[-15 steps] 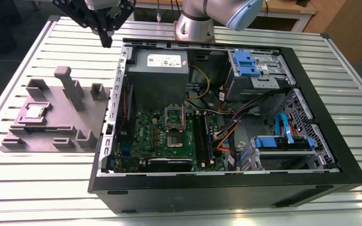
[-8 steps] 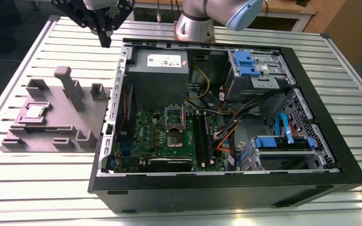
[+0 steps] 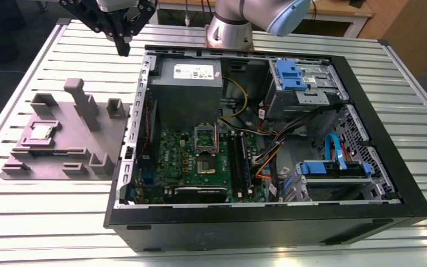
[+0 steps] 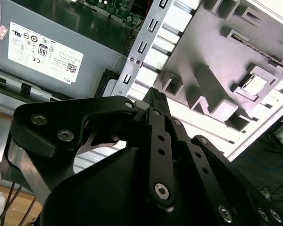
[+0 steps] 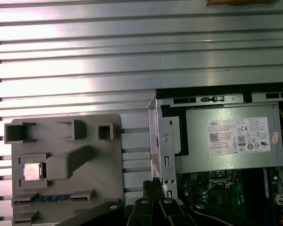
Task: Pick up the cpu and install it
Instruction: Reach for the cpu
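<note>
The cpu (image 3: pixel 43 132) is a small silvery square chip lying in a recess of the grey-mauve plastic block (image 3: pixel 69 158), on the exterior view's left. It also shows in the first wrist view as the cpu (image 5: pixel 32 171) and in the second wrist view as the cpu (image 4: pixel 254 84). My gripper (image 3: pixel 124 50) hangs high over the table behind the block, near the case's far corner. Its black fingers meet at one tip, shut and empty, as the gripper (image 4: pixel 154 95) and the gripper (image 5: pixel 153 185) show. The motherboard (image 3: pixel 198 167) lies inside the case with its socket (image 3: pixel 205 164) exposed.
The open computer case (image 3: pixel 391 139) takes up the middle of the slatted metal table (image 3: pixel 50 222). Inside are a grey power supply (image 3: pixel 187 83), blue drive brackets (image 3: pixel 291 75) and loose cables (image 3: pixel 273 144). The block has one tall upright post (image 3: pixel 80 103). The arm's base (image 3: pixel 232 30) stands behind the case.
</note>
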Controlling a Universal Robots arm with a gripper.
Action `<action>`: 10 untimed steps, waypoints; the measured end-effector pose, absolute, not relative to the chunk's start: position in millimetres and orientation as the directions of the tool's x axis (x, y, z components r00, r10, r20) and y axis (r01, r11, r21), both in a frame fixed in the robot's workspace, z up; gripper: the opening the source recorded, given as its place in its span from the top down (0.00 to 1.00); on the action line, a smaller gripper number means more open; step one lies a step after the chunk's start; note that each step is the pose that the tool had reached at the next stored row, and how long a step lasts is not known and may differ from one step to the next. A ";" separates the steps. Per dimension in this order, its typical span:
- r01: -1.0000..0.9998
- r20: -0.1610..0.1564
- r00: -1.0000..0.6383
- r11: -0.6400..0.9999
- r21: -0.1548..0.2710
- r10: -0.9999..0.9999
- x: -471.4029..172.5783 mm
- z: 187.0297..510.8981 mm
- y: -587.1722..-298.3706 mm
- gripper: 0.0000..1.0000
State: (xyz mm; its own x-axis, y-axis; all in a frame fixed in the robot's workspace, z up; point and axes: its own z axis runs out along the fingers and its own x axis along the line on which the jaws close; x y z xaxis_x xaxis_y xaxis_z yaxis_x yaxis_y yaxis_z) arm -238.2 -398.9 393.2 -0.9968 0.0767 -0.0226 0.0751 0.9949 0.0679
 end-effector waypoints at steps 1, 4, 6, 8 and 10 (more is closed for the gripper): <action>0.075 -0.023 -0.997 0.995 0.068 0.077 -238.4 393.2 -398.9 0.90; 0.075 -0.023 -0.997 0.995 0.068 0.077 -238.9 393.2 -398.9 0.90; 0.075 -0.023 -0.997 0.995 0.068 0.077 -239.3 393.2 -398.9 0.90; 0.075 -0.023 -0.997 0.995 0.068 0.077 -239.6 393.2 -398.9 0.90; 0.075 -0.023 -0.997 0.995 0.068 0.077 -240.0 393.2 -398.9 0.90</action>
State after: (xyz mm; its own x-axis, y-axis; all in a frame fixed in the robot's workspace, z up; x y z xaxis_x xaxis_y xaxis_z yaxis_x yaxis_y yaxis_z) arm -240.0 -398.9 393.2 -0.9968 0.0768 -0.0226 0.0751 0.9949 0.0679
